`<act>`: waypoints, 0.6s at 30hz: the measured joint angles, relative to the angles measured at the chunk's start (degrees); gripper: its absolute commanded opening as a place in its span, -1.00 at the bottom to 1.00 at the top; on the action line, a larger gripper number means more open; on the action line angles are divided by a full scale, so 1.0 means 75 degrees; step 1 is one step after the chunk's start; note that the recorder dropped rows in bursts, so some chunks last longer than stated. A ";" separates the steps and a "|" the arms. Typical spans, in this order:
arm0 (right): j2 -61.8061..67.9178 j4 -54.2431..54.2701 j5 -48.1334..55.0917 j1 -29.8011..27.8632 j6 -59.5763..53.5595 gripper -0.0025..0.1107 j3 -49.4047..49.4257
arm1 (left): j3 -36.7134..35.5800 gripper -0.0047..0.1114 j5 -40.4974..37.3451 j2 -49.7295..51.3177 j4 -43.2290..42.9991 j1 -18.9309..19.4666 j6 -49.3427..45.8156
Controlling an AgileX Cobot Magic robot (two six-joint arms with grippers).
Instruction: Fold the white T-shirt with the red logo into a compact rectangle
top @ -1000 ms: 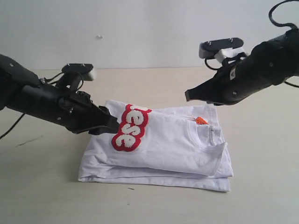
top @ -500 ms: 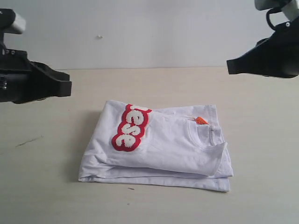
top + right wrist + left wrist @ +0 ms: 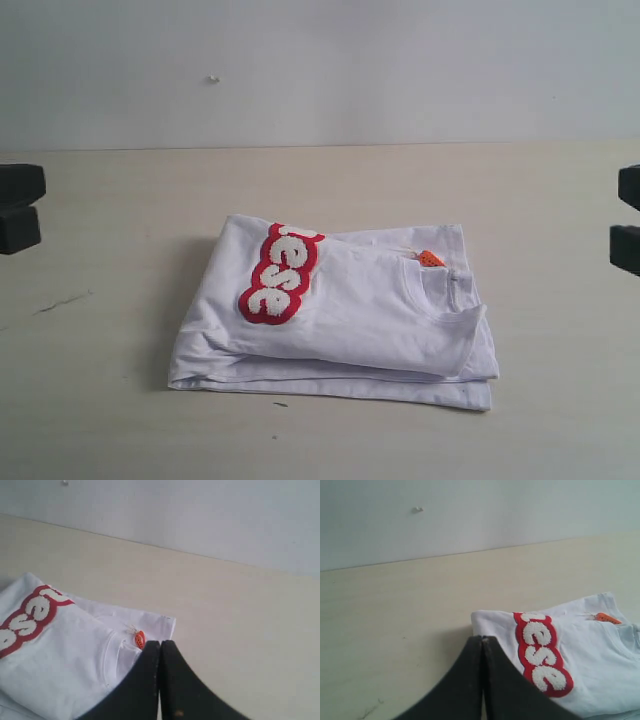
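Observation:
The white T-shirt (image 3: 350, 320) lies folded into a thick rectangle in the middle of the table, collar side up. The red logo (image 3: 280, 275) runs along its left part, with only some of its letters showing. An orange neck tag (image 3: 431, 258) peeks out by the collar. My left gripper (image 3: 18, 206) sits at the far left edge of the exterior view, well clear of the shirt. The left wrist view shows it (image 3: 482, 639) shut and empty. My right gripper (image 3: 628, 219) is at the far right edge, also apart from the shirt. The right wrist view shows it (image 3: 160, 643) shut on nothing.
The pale wooden table (image 3: 120, 420) extends on all sides of the shirt. A white wall (image 3: 320, 70) closes off the back. A dark scuff (image 3: 62, 302) marks the table at the left.
Both arms have drawn back from the shirt, up and outward to the view's edges. The folded shirt has stayed where it was.

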State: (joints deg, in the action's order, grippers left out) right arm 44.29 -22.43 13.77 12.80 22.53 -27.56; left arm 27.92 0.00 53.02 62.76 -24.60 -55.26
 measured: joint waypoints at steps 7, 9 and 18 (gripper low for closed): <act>-0.1667 0.0016 -0.0045 0.0000 0.0000 -0.96 0.0894 | -0.0857 -0.92 0.0439 -0.1306 0.0094 0.0000 0.0204; -0.2016 0.0079 -0.0045 0.0000 0.0000 -0.96 0.1030 | -0.1098 -0.92 0.0569 -0.1639 0.0094 0.0000 0.0346; -0.2769 0.0367 0.0182 0.0000 0.0000 -0.96 0.1056 | -0.1712 -0.92 0.0715 -0.2752 0.0108 0.0000 0.0622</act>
State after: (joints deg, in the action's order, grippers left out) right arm 23.52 -19.68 15.13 12.80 22.53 -19.63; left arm 15.08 5.36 32.38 63.56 -24.60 -50.59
